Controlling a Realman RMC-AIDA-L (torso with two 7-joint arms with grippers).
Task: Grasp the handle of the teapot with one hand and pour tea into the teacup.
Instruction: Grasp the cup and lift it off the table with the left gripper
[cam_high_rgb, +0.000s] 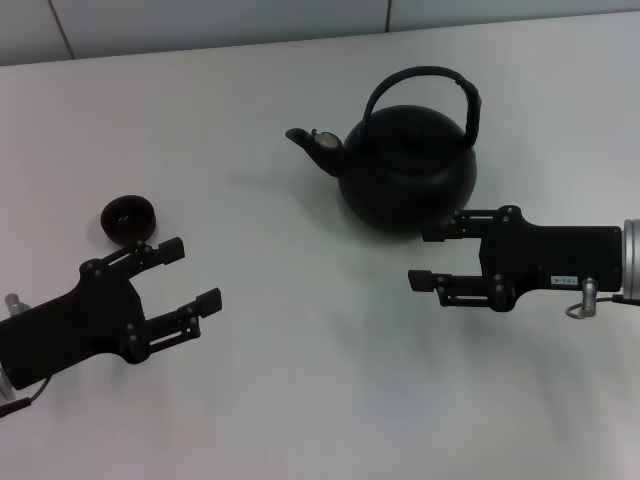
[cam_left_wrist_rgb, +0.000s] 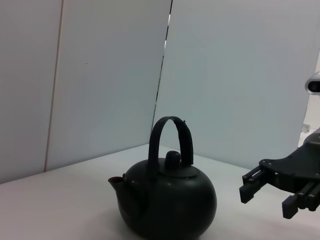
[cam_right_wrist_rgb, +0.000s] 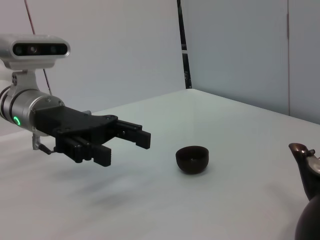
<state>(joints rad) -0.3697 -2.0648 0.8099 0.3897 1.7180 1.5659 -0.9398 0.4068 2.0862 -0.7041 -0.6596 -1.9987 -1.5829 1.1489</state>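
Resting surface: a plain white table (cam_high_rgb: 300, 400) carries everything, with pale wall panels behind it.
Teapot: the round black teapot (cam_high_rgb: 408, 170) sits a little right of the centre of the table, spout (cam_high_rgb: 305, 139) aimed at my left side; in the left wrist view (cam_left_wrist_rgb: 167, 202) it stands upright with the lid knob (cam_left_wrist_rgb: 172, 158) on top.
Right gripper: my right gripper (cam_high_rgb: 430, 255) hovers just beside the teapot's near side, fingers spread apart and empty, one finger a little clear of the pot's belly. It shows again farther off in the left wrist view (cam_left_wrist_rgb: 265, 195).
Left gripper: my left gripper (cam_high_rgb: 190, 275) hangs over the near left of the table, fingers parted, grasping nothing, near the teacup but clear of it; the right wrist view (cam_right_wrist_rgb: 125, 147) shows the same.
Handle: the arched black handle (cam_high_rgb: 425, 78) stands upright over the pot, untouched.
Teacup: the small dark teacup (cam_high_rgb: 129, 218) rests upright at far left, well apart from the teapot (cam_right_wrist_rgb: 192, 159).
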